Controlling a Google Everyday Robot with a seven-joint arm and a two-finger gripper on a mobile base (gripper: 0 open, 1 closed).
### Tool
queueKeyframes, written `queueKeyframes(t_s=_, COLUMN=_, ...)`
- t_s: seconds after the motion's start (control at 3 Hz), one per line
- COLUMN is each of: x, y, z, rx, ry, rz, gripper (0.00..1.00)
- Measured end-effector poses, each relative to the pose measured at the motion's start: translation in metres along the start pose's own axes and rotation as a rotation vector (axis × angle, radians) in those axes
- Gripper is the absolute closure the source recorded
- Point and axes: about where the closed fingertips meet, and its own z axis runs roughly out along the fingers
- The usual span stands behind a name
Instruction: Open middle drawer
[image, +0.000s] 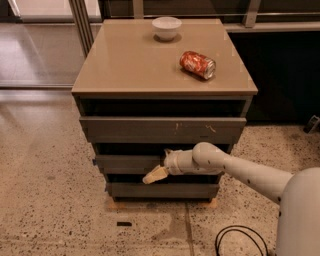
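The middle drawer is a dark grey flat front between two others in a tan-topped cabinet. It stands out a little from the cabinet, about as far as the fronts above and below. My gripper, on a white arm coming in from the right, is at the lower edge of the middle drawer front, near its centre. Its tan tip points down and left. The right half of the drawer front is hidden behind my arm.
The wider top drawer front has pale scratches; a narrow bottom front sits below. A red can lies on the cabinet top and a white bowl stands there. A black cable and a small dark object lie on the floor.
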Motion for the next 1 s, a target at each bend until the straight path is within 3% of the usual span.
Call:
queueKeyframes(t_s=0.33, x=0.003, y=-0.004, z=0.013, rx=-0.047, ry=0.028, rz=0.01, gripper=0.0)
queueKeyframes(t_s=0.67, x=0.002, y=0.007, z=0.009, rx=-0.068, ry=0.029, rz=0.003, gripper=0.0)
queueKeyframes(t_s=1.0, x=0.015, y=0.036, z=-0.006, rx=-0.117, ry=0.026, rz=0.03, gripper=0.0)
